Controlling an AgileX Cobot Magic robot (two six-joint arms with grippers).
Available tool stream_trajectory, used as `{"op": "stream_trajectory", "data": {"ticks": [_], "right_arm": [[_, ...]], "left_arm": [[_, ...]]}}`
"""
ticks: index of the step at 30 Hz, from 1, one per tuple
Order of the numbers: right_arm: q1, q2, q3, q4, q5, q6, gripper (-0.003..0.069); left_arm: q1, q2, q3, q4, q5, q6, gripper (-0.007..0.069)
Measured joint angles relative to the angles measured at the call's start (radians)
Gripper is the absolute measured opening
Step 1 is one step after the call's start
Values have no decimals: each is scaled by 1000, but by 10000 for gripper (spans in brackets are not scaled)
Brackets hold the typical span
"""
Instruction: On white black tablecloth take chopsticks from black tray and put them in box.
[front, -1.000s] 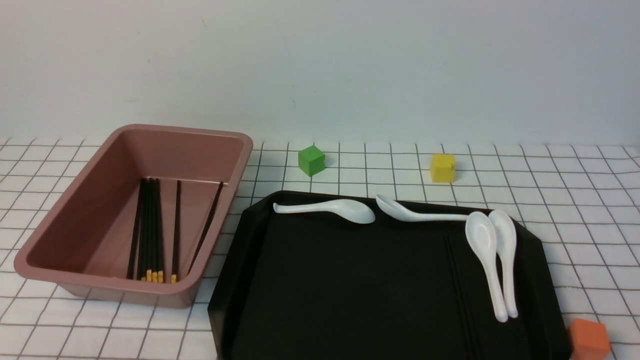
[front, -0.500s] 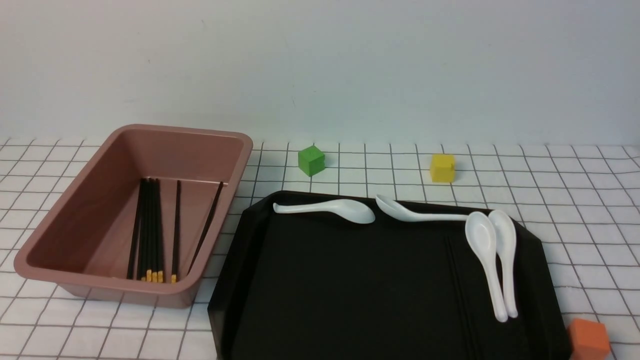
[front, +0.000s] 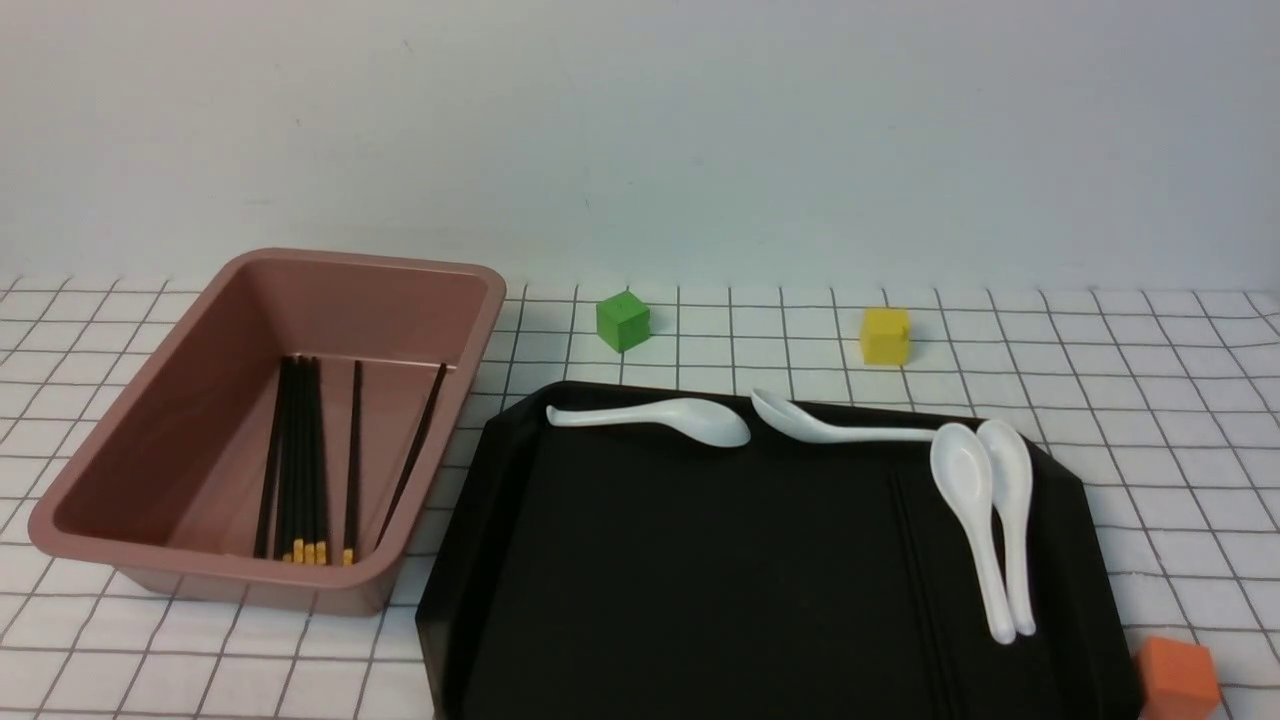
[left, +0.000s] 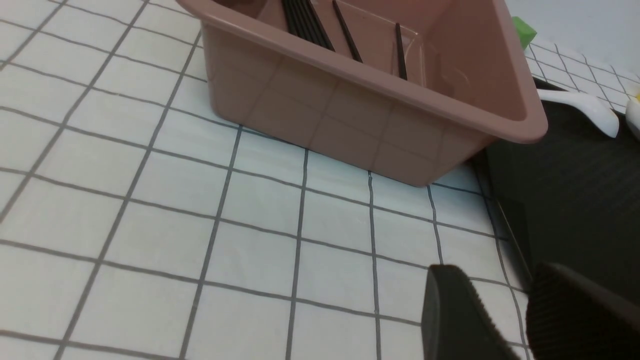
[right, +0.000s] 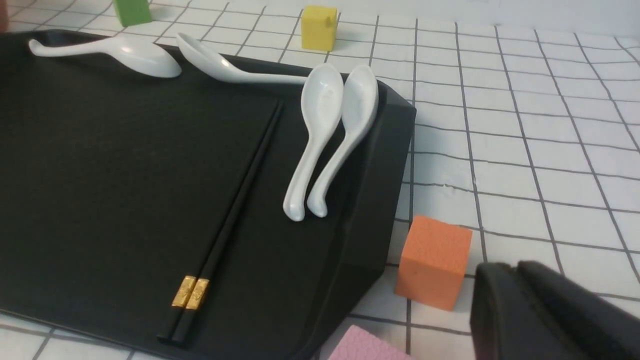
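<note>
The pink-brown box (front: 120, 480) stands at the left on the tablecloth (front: 1150, 400) and holds several chopsticks (front: 300, 455). The black tray (front: 700, 570) lies right of it. A pair of chopsticks (right: 235, 205) with gold bands lies on the tray, faint in the front view (front: 915, 560), beside white spoons (front: 985, 520). My left gripper (left: 500, 295) is open and empty, low over the cloth by the box's near corner (left: 425, 150). My right gripper (right: 515, 275) is shut and empty over the cloth, right of the tray. Neither gripper shows in the front view.
A green cube (front: 622, 321) and a yellow cube (front: 886, 335) stand behind the tray. An orange cube (front: 1178, 678) sits by the tray's near right corner, close to my right gripper (right: 434, 261). A pink block's corner (right: 365, 345) shows near it. Two more spoons (front: 680, 420) lie at the tray's far edge.
</note>
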Motion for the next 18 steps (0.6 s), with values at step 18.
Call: {"op": "stream_trajectory", "data": {"ticks": [18], "right_arm": [[0, 0, -1, 0, 2, 0, 86]], "left_arm": [[0, 0, 0, 0, 0, 0, 238]]}}
